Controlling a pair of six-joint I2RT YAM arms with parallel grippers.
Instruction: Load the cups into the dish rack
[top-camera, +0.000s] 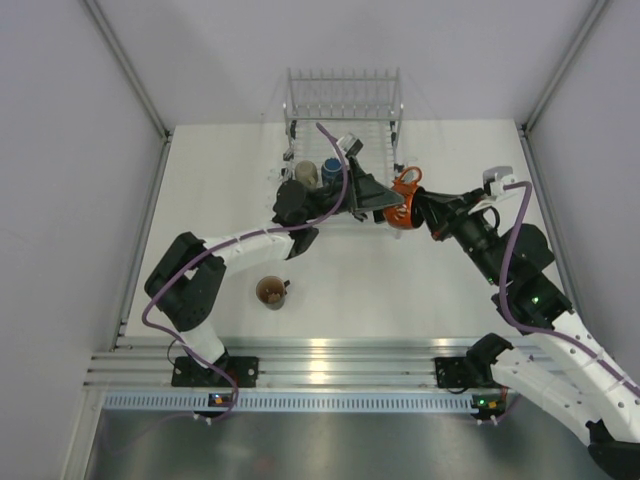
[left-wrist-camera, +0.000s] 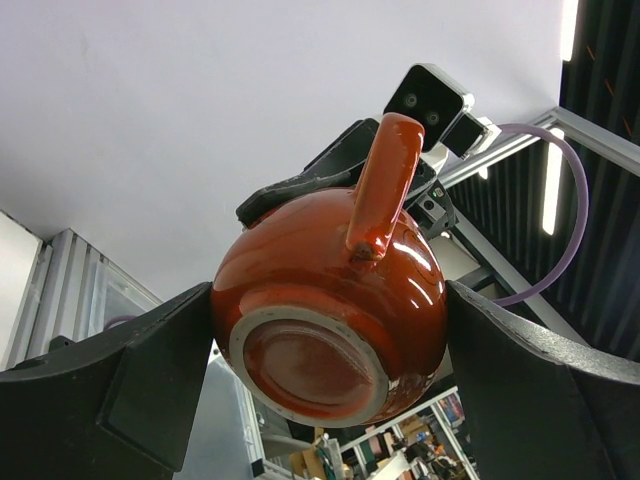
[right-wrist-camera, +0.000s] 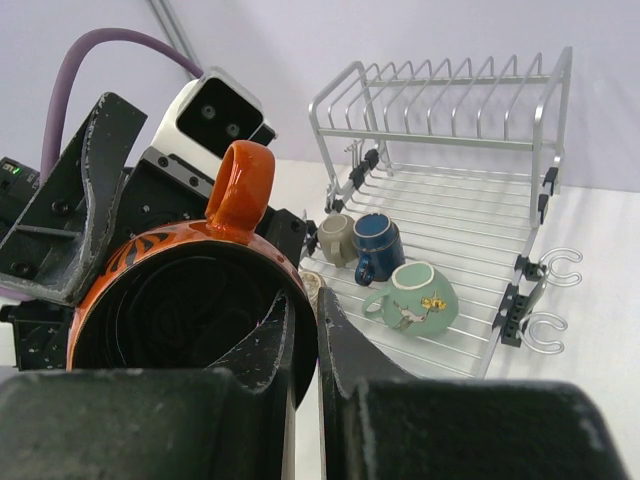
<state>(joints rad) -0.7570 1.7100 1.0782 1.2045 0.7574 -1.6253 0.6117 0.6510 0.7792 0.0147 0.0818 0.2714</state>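
Pinching glossy orange mug (right-wrist-camera: 238, 190) rim, right fingers (right-wrist-camera: 350, 370)

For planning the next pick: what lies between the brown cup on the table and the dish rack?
The top view shows the left arm stretched across between the brown cup and the dish rack.
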